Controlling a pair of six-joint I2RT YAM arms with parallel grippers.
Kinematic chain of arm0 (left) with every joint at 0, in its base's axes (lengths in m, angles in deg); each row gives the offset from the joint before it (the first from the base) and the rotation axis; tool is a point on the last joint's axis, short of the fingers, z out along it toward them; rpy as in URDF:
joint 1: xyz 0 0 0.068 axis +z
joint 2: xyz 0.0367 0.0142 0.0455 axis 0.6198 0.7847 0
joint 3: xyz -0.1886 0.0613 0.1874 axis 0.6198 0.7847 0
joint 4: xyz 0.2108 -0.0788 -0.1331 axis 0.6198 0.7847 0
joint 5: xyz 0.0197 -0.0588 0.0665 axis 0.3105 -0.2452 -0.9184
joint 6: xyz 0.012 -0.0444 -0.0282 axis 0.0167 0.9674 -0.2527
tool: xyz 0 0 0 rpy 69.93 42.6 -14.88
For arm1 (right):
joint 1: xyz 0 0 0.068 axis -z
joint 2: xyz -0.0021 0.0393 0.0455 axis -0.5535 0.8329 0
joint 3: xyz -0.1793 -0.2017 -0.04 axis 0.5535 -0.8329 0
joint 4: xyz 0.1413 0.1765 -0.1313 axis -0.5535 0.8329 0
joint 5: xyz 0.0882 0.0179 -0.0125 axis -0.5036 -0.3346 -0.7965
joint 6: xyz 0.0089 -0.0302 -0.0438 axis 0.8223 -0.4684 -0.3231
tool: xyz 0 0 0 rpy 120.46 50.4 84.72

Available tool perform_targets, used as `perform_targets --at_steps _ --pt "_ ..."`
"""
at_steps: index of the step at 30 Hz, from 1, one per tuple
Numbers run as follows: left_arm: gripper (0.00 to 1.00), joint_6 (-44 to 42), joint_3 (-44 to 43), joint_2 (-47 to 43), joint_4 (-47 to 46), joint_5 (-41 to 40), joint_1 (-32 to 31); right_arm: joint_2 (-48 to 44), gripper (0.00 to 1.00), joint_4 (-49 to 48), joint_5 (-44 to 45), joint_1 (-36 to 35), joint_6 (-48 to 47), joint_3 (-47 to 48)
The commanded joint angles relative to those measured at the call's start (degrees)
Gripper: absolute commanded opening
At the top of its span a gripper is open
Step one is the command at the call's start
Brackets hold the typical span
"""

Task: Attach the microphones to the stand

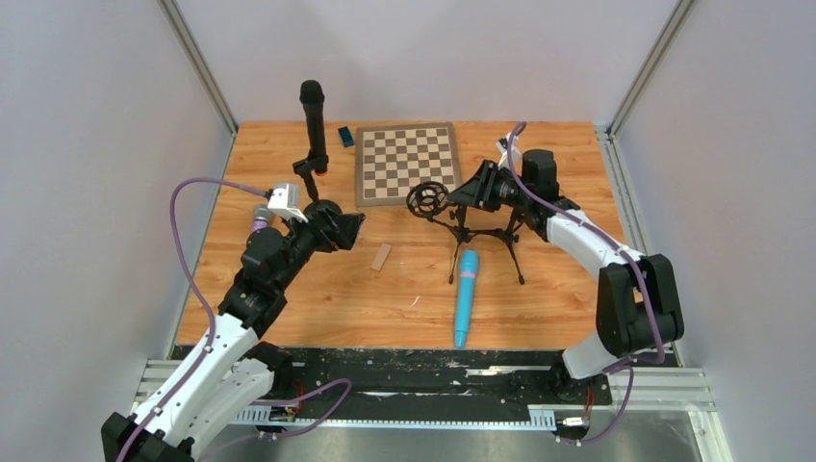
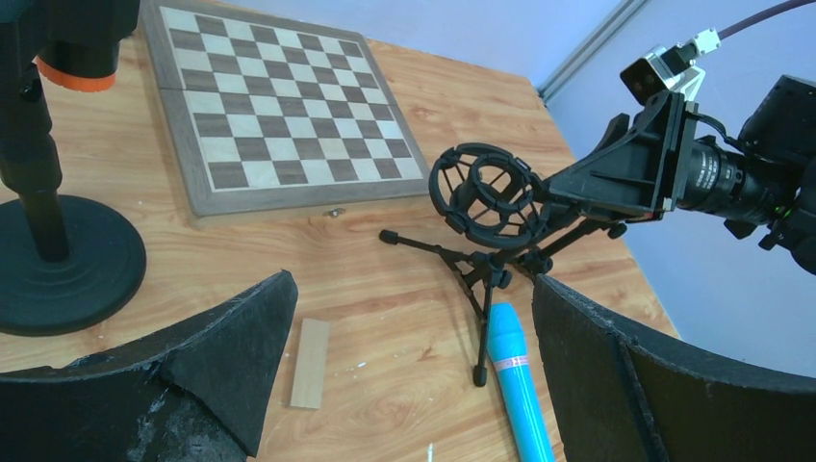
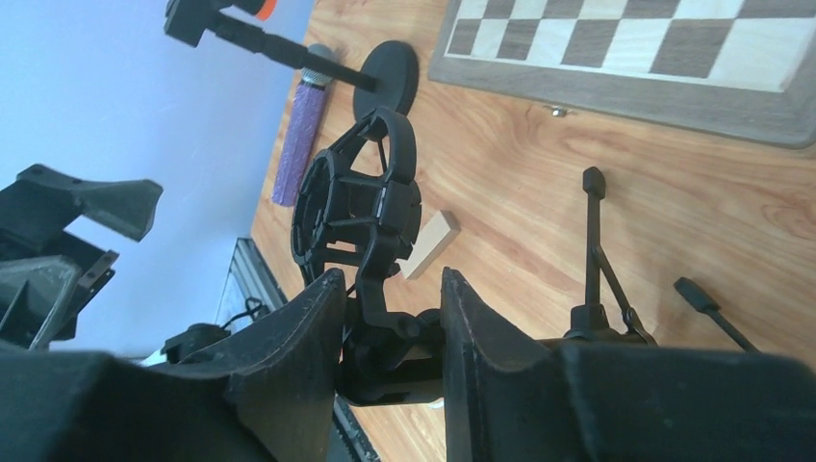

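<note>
A black tripod stand (image 1: 486, 236) carries a ring-shaped shock mount (image 1: 426, 199) and stands right of centre. My right gripper (image 3: 393, 289) is shut on the swivel joint just under that mount (image 3: 361, 202). The light blue microphone (image 1: 466, 296) lies on the table in front of the tripod, also seen as the light blue microphone (image 2: 518, 385). The long black microphone (image 1: 312, 120) stands upright in a round-base holder (image 2: 58, 260), orange end (image 2: 77, 72) down. The purple microphone (image 3: 303, 140) lies at the left, mostly hidden behind my left arm from above. My left gripper (image 2: 414, 289) hovers open and holds nothing.
A chessboard (image 1: 406, 164) lies at the back centre, with a small blue object (image 1: 344, 137) by its left corner. A small wooden block (image 1: 381, 256) rests between my left gripper and the tripod. Grey walls close in the table on both sides.
</note>
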Motion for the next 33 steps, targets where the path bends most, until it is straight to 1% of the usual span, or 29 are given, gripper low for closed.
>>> perform_targets --at_steps 1,5,12,16,25,33 --pt "1.0 -0.9 -0.6 -0.4 -1.2 -0.9 -0.1 0.6 0.0 -6.4 -6.6 -0.5 2.3 -0.8" --pt "1.0 -0.9 -0.7 -0.3 -1.3 -0.5 -0.1 1.2 0.0 -8.8 -9.1 -1.6 2.1 -0.6" --pt "1.0 -1.2 -0.7 -0.4 -1.2 -0.5 -0.1 4.0 0.0 -13.2 -15.2 -3.2 1.1 2.9" --pt "1.0 -1.5 -0.8 -0.4 -0.9 -0.9 -0.2 5.5 0.0 -13.4 -17.2 -4.3 0.8 5.3" --pt "1.0 -1.9 -0.9 -0.2 -0.6 -1.0 -0.2 8.2 0.0 -12.2 -18.0 -9.2 -1.3 8.3" --pt "1.0 -2.6 -1.4 -0.3 0.9 -0.9 -0.1 12.5 0.0 -12.1 -21.3 -10.2 0.5 11.2"
